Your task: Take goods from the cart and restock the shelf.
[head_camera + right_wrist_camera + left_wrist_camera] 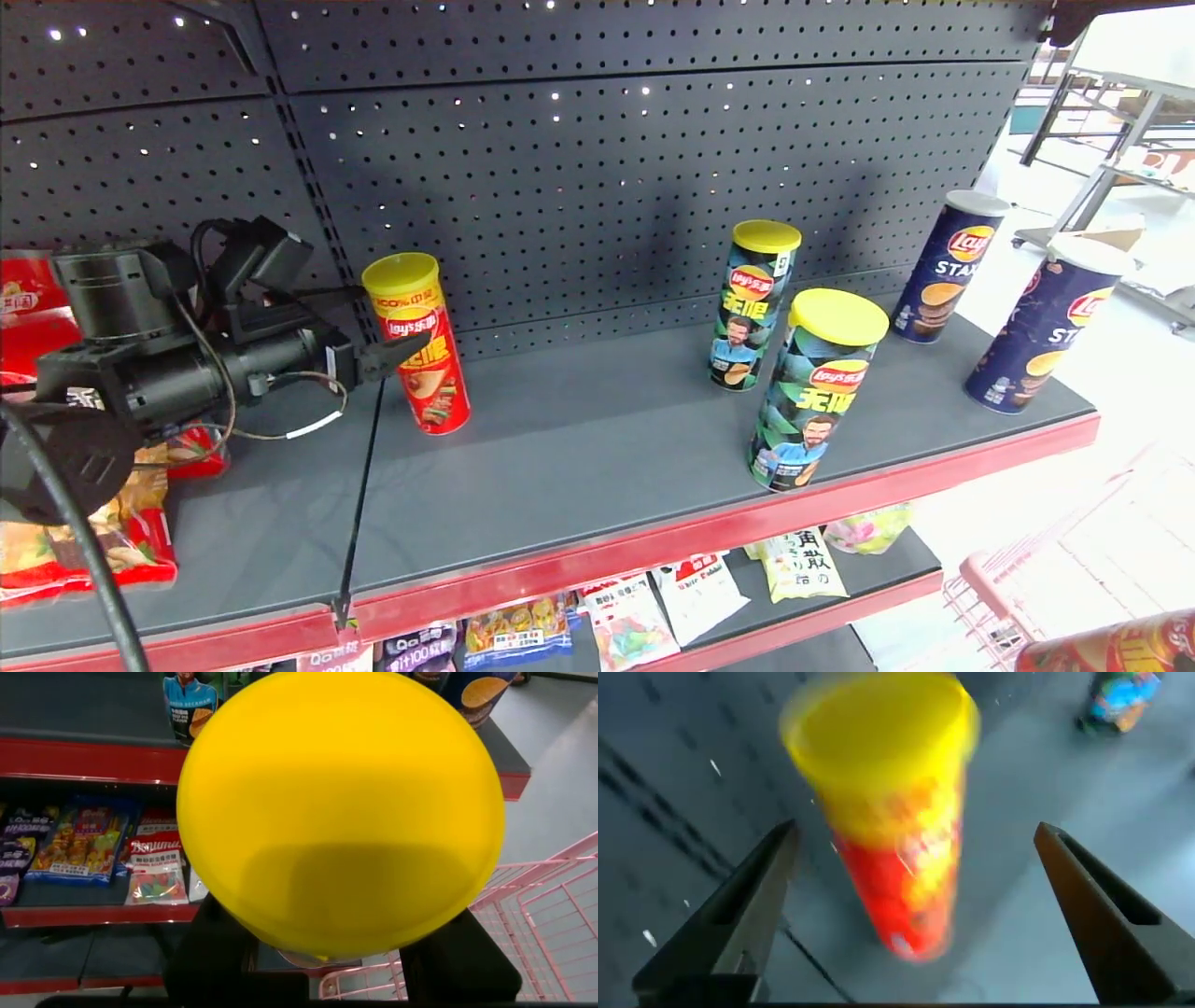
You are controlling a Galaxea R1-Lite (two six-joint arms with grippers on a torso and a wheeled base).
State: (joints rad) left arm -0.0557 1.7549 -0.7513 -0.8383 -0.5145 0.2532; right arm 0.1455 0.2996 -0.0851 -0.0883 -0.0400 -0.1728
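Dark grey shelf (579, 448) with a red front edge and a perforated back panel (607, 168) takes up the scene. On it the red can (418, 345) with a yellow lid stands upright, between the spread fingers (738, 915) of the left gripper (392, 327). I see a gap on each side of the can in the left wrist view, so that gripper is released and not touching it. Past the can, on the far side from the left gripper, two green cans (754, 303) stand near each other, and two blue cans (945, 266) stand beyond them at the shelf's end. Behind the left gripper, under its arm, lie snack bags (84, 541).

The right gripper (322, 957) is clamped on a second red can (1111, 649), its dark fingers (215, 952) flanking the body under the yellow lid (341, 812). Below this gripper I note the pink cart (551, 905). Ahead of it, more snack packets (84, 845) lie on a lower shelf (93, 917).
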